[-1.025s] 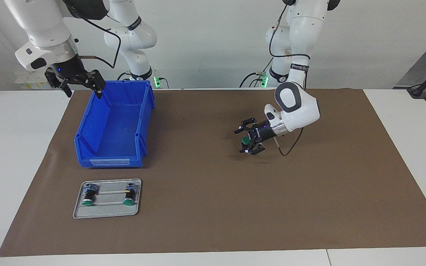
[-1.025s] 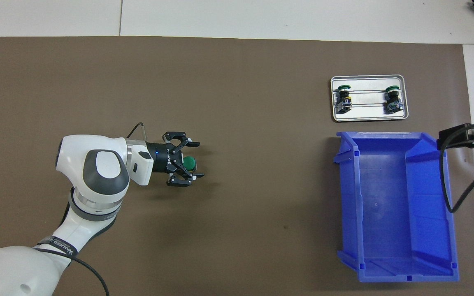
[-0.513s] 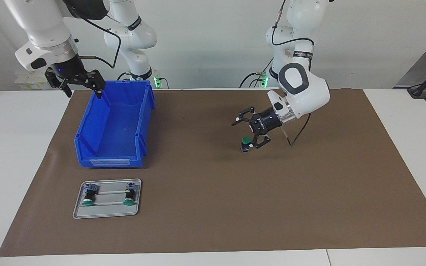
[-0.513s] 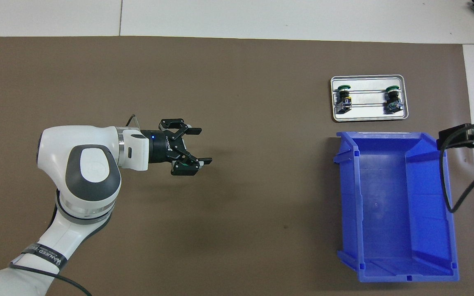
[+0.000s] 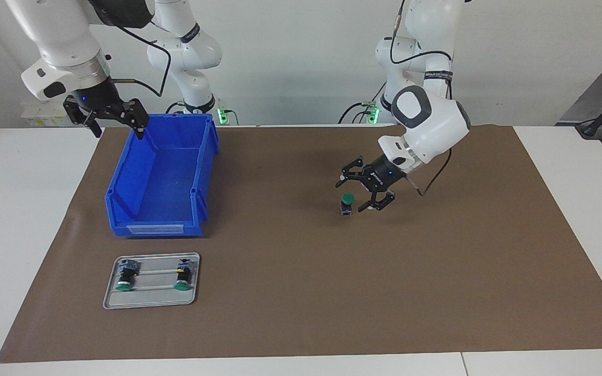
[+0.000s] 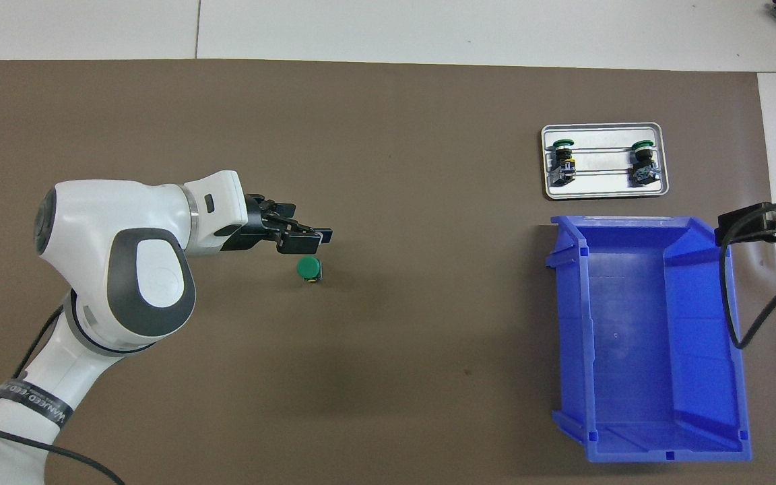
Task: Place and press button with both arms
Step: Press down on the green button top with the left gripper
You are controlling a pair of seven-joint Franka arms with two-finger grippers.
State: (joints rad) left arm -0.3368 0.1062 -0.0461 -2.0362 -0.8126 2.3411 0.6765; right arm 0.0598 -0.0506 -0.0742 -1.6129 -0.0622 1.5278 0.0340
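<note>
The button (image 5: 347,203) stands upright on the brown mat (image 5: 301,292), green cap up, near the middle of the table toward the left arm's end. It also shows in the overhead view (image 6: 308,269). My left gripper (image 5: 354,195) is open and empty. It hangs well above the mat beside the button, apart from it, and shows edge-on in the overhead view (image 6: 308,232). My right gripper (image 5: 117,129) is open and empty, raised over the end of the blue bin (image 5: 123,209) farthest from the robots. Only a part of it shows in the overhead view (image 6: 758,224).
The blue bin (image 6: 738,337) is empty, at the right arm's end of the table. A small metal tray (image 5: 149,303) lies farther from the robots than the bin and holds two more buttons (image 5: 123,279) (image 5: 181,277). The tray also shows in the overhead view (image 6: 603,194).
My left gripper has risen from the button, which still stands on the mat, and has turned beside it. The right arm has not moved.
</note>
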